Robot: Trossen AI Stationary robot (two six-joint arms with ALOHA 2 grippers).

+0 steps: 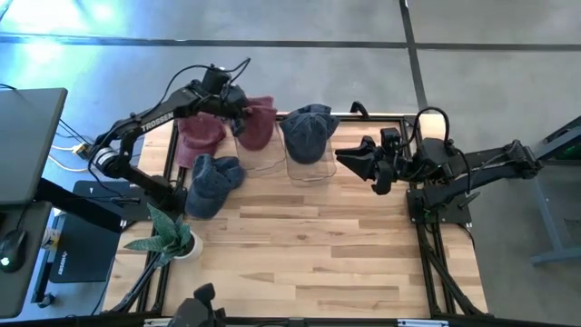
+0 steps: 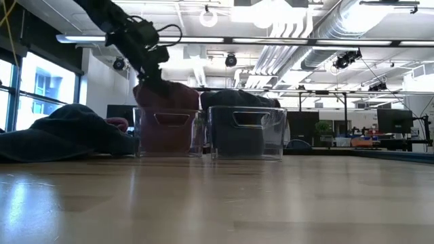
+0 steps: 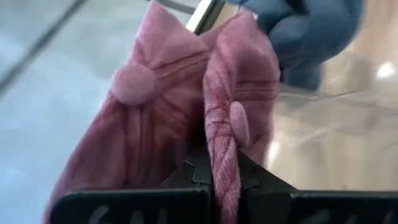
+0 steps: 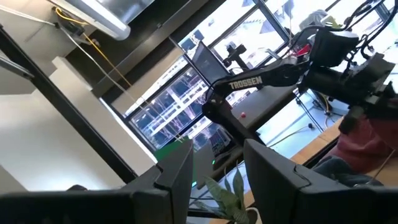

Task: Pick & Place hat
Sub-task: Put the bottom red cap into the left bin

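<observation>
My left hand (image 3: 224, 180) pinches a fold of the pink hat (image 1: 257, 123) above the left clear bin (image 2: 168, 132). The thin fold could slip (only fabric is gripped), dropping it across the rim. My right hand (image 1: 360, 161) waits, fingers apart, high above the table (image 1: 300, 245).

Grey concrete floor (image 1: 300, 23) with dark seam lines beyond the left gripper (image 1: 238, 120). Light wood-plank table (image 1: 300, 254) spreads below both grippers. Open ceiling with white ducts (image 2: 319, 30) and strip lights above (industrial hall). Bright windows (image 2: 37, 91) behind the left gripper, monitors (image 2: 393, 122) far off.
</observation>
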